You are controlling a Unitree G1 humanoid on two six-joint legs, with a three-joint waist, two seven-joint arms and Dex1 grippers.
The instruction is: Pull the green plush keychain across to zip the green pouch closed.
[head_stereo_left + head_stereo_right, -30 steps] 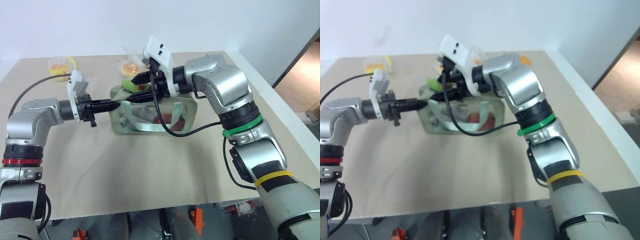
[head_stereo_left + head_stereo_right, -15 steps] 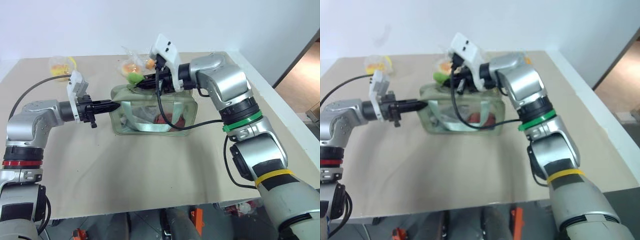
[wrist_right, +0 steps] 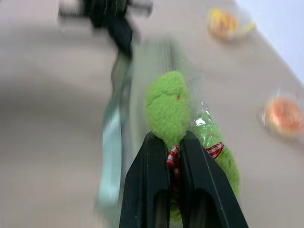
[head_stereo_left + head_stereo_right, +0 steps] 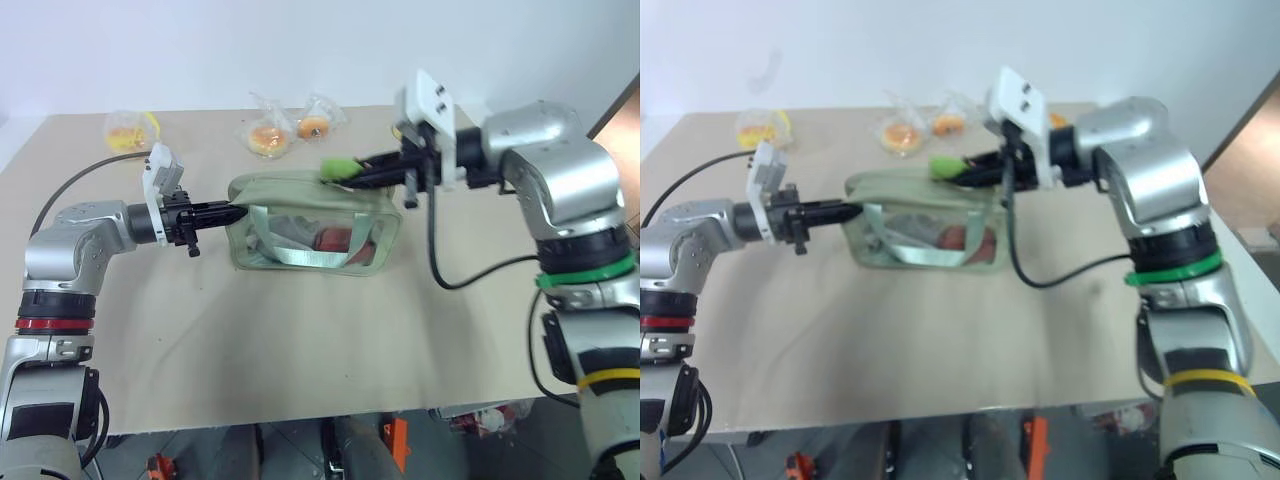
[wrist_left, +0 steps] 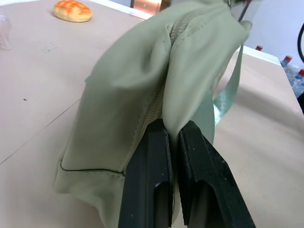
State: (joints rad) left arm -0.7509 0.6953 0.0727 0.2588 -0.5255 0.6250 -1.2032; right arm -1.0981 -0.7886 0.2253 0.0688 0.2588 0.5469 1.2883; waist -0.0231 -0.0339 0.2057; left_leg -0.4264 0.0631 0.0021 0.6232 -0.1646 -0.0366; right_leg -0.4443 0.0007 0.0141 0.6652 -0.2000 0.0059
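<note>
While the green pouch [image 4: 308, 222] lies just above the middle of the left eye frame on the counter [image 4: 300, 340], both arms reach in on it from opposite sides. At the frame's left, the left end effector [image 4: 232, 212] is clamped on a fold of fabric at the pouch's end; the left wrist view shows the two black fingers [image 5: 148, 180] pinching the cloth beside the zipper seam. From the upper right, the right end effector [image 4: 358, 176] is closed on the green plush keychain [image 4: 336, 168], which sits over the pouch's top edge, right of its midpoint. In the right wrist view the plush bulges out past the fingertips.

Judging by its slack top and sagging sides, the pouch is light and soft, so it would probably slide or crumple under a pull unless its far end is anchored as it is now. The keychain looks squashy and fuzzy, likely to compress and slip if pinched at its tip; a hold low on its body, near where it joins the zipper, should pass the pull on more directly. Wrapped buns [image 4: 267, 137] lie near the counter's far edge, well apart from the pouch.
</note>
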